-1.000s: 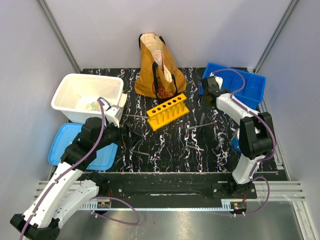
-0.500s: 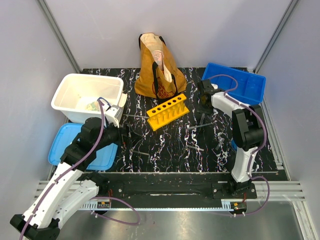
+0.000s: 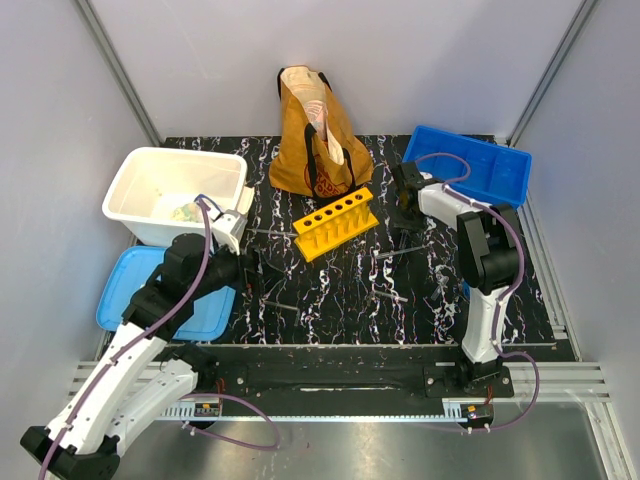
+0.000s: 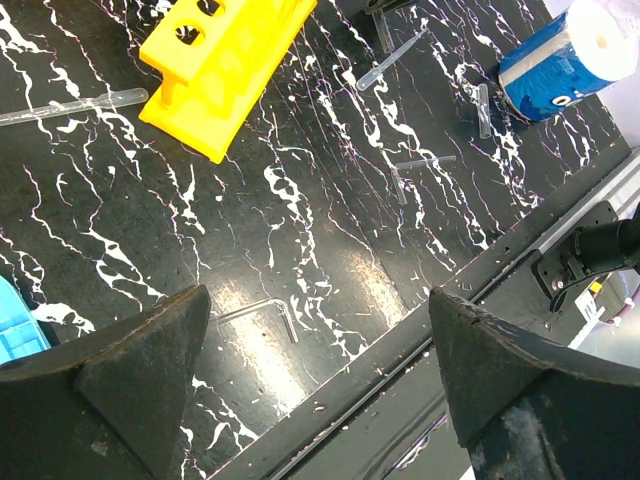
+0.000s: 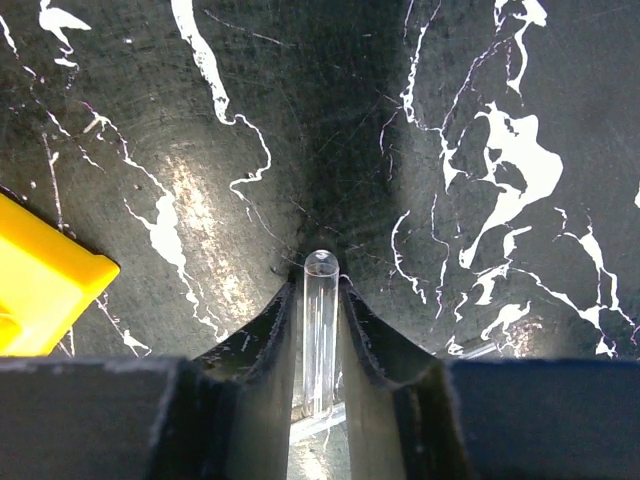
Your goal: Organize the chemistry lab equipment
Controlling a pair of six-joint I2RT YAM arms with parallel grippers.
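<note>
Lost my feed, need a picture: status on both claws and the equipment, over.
Left claw open, empty, above table. Right claw straddling clear tube, grip unconfirmed. Yellow rack close by, apart; nothing blocking.

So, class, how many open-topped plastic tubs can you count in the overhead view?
2: a white tub at the rear left, a blue tub at the rear right. None seems hidden.

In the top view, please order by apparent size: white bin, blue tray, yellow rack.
White bin and blue tray look alike, the tray partly hidden by the left arm: unranked.
Yellow rack: clearly smallest.
</note>
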